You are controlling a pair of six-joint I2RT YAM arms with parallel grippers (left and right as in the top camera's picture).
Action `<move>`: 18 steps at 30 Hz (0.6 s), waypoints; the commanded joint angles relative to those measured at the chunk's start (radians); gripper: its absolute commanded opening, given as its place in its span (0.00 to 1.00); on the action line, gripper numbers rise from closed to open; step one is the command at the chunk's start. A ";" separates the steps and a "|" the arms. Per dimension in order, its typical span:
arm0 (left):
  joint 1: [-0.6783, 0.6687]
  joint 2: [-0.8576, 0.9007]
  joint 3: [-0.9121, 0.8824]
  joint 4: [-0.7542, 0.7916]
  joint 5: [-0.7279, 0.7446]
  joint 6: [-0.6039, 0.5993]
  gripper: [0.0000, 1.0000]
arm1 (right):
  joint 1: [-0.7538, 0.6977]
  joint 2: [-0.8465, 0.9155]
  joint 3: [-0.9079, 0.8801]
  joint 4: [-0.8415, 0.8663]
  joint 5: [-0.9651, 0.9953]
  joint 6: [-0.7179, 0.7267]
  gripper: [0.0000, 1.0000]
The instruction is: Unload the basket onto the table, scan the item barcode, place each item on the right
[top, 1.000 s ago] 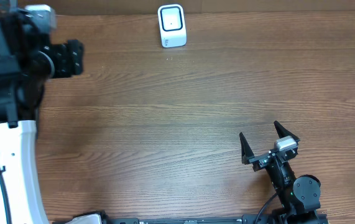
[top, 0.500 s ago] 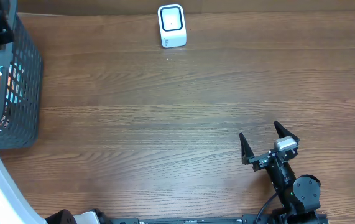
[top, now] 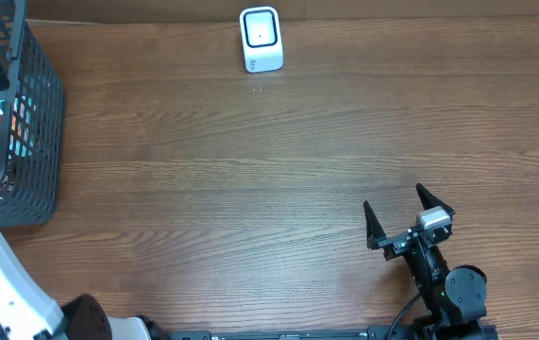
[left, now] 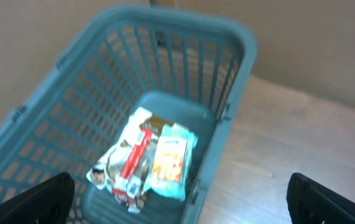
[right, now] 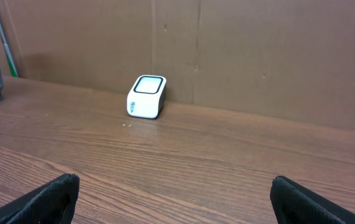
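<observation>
Showing the left gripper (left: 188, 202) poised over the basket (left: 227, 74), jaws wide and empty. Compared with the overhead view of a second ago, the left arm has been drawn toward the left edge, so the basket, formerly covered, is exposed at upper left. The snack packets (left: 155, 158), judged the items to scan, lie ungrasped on its floor. The right gripper (top: 394, 200) is held wide at lower right. The scanner (top: 261, 38) stands at upper centre, well apart; scanning is judged not yet begun.
</observation>
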 commanded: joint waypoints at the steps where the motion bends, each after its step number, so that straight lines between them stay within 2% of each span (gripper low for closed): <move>1: 0.023 0.058 0.014 -0.023 -0.023 0.034 1.00 | 0.003 -0.006 -0.010 0.003 -0.004 0.004 1.00; 7: 0.090 0.120 0.014 -0.031 0.018 0.033 1.00 | 0.003 -0.006 -0.010 0.003 -0.004 0.004 1.00; 18: 0.275 0.241 0.014 -0.037 0.312 0.034 1.00 | 0.003 -0.006 -0.010 0.003 -0.004 0.004 1.00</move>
